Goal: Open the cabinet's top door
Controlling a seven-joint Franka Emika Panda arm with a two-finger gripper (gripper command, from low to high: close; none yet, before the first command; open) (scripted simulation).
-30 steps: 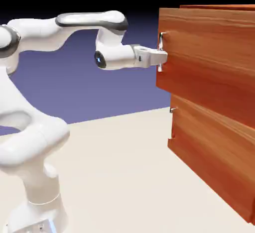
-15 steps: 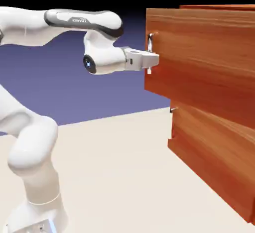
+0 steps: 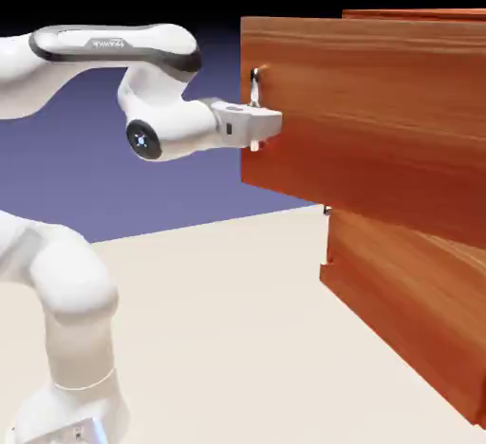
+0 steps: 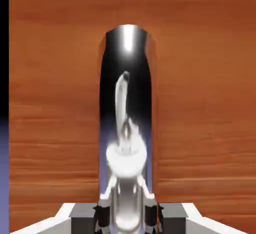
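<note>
Claw Gripping Handle as Top Door Is Swinging Open

The claw [image 3: 265, 126] is gripping the silver bar handle [image 3: 254, 90] with its 2 fingers, 1 on each side of the bar in the hand view. That handle is sitting near the free edge of the top door [image 3: 365, 110], the upper of 2 wood panels on the cabinet [image 3: 416, 12]. The door is standing partly open, its handle edge jutting out past the lower panel [image 3: 403, 309] toward the exterior view's left.

The step in hand looks to be the pull: the arm [image 3: 114, 46] is probably drawing the door outward, and the job seems well under way but unfinished. The next move is calling for a continued pull along a curved path, the wrist turning with the door so that the grip is staying square on the bar. A straight tug could be twisting the fingers off the smooth metal.

As for surroundings, the lower panel is lying closer in, below the door's bottom edge, with its own small handle [image 3: 327, 211] showing near its upper corner. Nothing visible is blocking the door's swing except the arm itself, which may be needing to fold back toward its base [image 3: 73, 414] to be making room.
</note>
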